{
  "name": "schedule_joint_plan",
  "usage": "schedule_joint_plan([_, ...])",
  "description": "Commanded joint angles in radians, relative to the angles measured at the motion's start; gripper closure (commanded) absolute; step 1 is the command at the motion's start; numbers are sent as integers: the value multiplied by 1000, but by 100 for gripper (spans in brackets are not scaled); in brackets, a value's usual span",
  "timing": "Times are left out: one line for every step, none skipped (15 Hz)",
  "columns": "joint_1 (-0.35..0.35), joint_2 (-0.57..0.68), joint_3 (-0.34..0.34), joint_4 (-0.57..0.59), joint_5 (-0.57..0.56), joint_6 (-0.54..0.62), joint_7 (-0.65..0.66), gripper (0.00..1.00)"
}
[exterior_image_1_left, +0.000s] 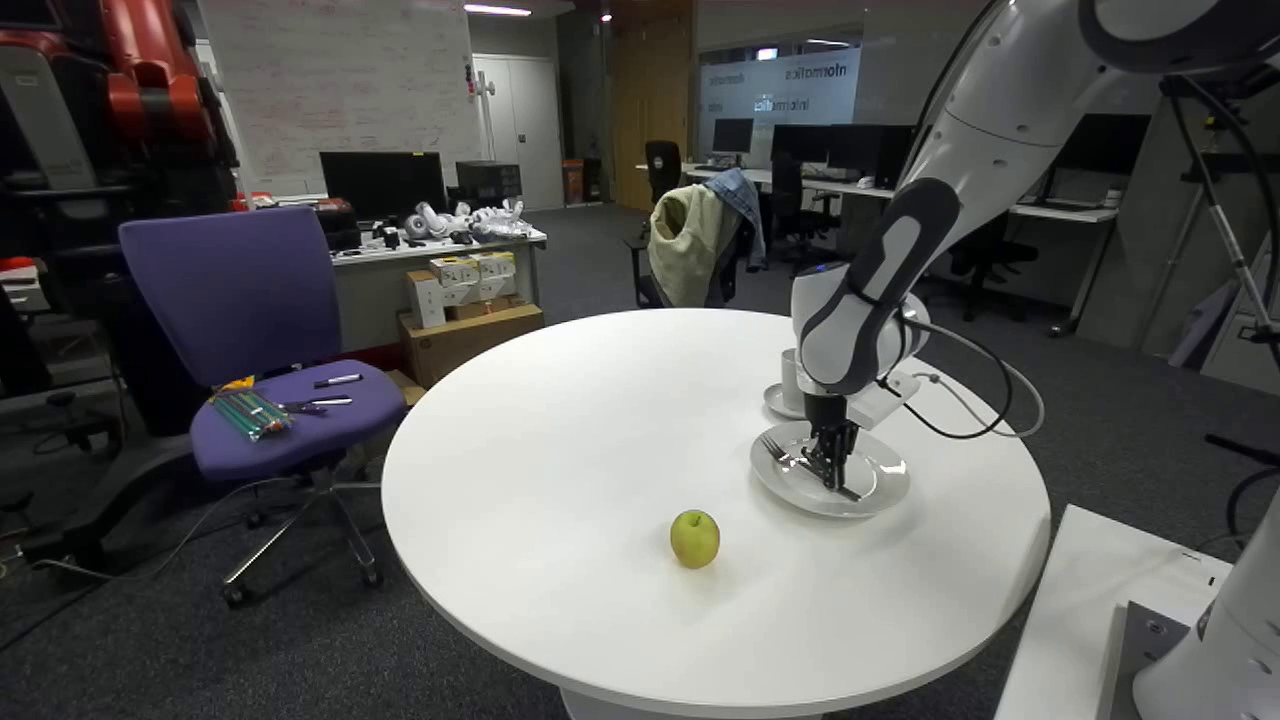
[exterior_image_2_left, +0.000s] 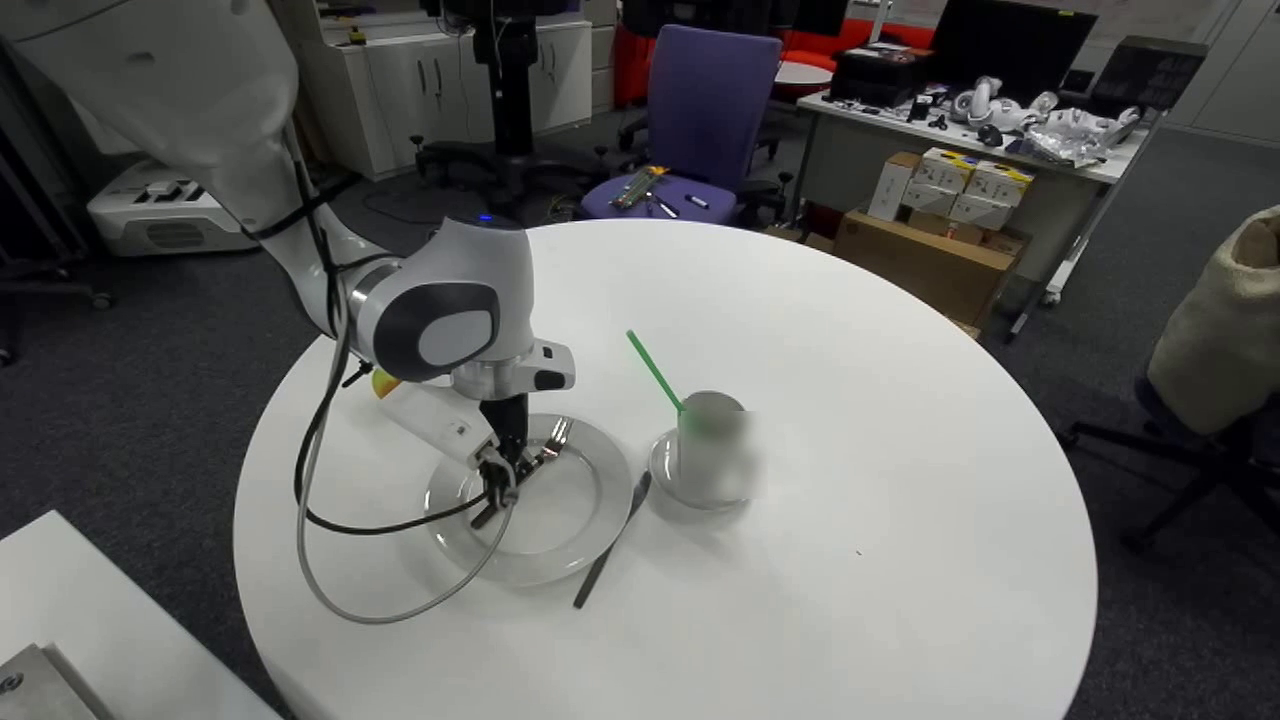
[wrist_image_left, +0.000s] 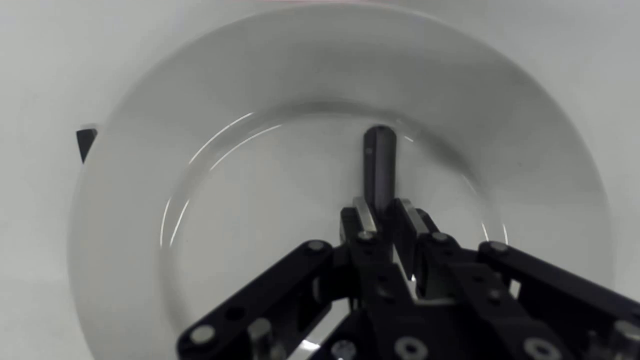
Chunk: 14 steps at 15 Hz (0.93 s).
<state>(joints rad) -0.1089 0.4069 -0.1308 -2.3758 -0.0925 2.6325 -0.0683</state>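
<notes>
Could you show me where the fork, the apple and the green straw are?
Fork (wrist_image_left: 380, 165): in the wrist view, on its dark handle.
Apple (exterior_image_1_left: 695, 541): in an exterior view, on the middle of its yellow-green side.
Green straw (exterior_image_2_left: 656, 371): in an exterior view, halfway along its visible length.

A round yellow-green apple (exterior_image_1_left: 695, 540) sits on the round white table (exterior_image_1_left: 560, 450). A white cup (exterior_image_2_left: 710, 455) stands on a small white saucer (exterior_image_2_left: 664, 473), a slim dark knife (exterior_image_2_left: 610, 545) near them. Beyond stands a purple fabric swivel chair (exterior_image_1_left: 235, 280).

A round white table (exterior_image_1_left: 560, 470) stood beneath the fingers (wrist_image_left: 411, 217), dark carpet (exterior_image_1_left: 320, 660) farther below, a purple chair (exterior_image_1_left: 245, 305) well apart.
</notes>
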Motion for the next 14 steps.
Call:
schedule_joint_plan([-24, 4, 18, 25, 20, -38, -33, 96])
schedule_joint_plan([-24, 4, 18, 25, 19, -38, -34, 96])
schedule_joint_plan([-24, 4, 19, 25, 21, -38, -33, 96])
schedule_joint_plan([-25, 4, 20, 25, 23, -38, -34, 61])
schedule_joint_plan([-26, 4, 20, 24, 24, -39, -35, 58])
schedule_joint_plan([-26, 4, 21, 24, 25, -39, -35, 50])
schedule_joint_plan([-25, -3, 21, 17, 24, -36, -34, 43])
schedule_joint_plan([-20, -15, 18, 6, 17, -28, -29, 37])
schedule_joint_plan([-21, -31, 22, -7, 19, -24, -36, 28])
schedule_joint_plan([-17, -63, 19, -32, 12, -11, -35, 22])
schedule_joint_plan([-13, -93, 17, -56, 4, 2, -35, 15])
schedule_joint_plan([-9, -119, 14, -73, -4, 13, -33, 6])
schedule_joint_plan([-6, -156, 11, -95, -10, 20, -33, 1])
schedule_joint_plan([-4, -186, 9, -112, -16, 25, -35, 0])
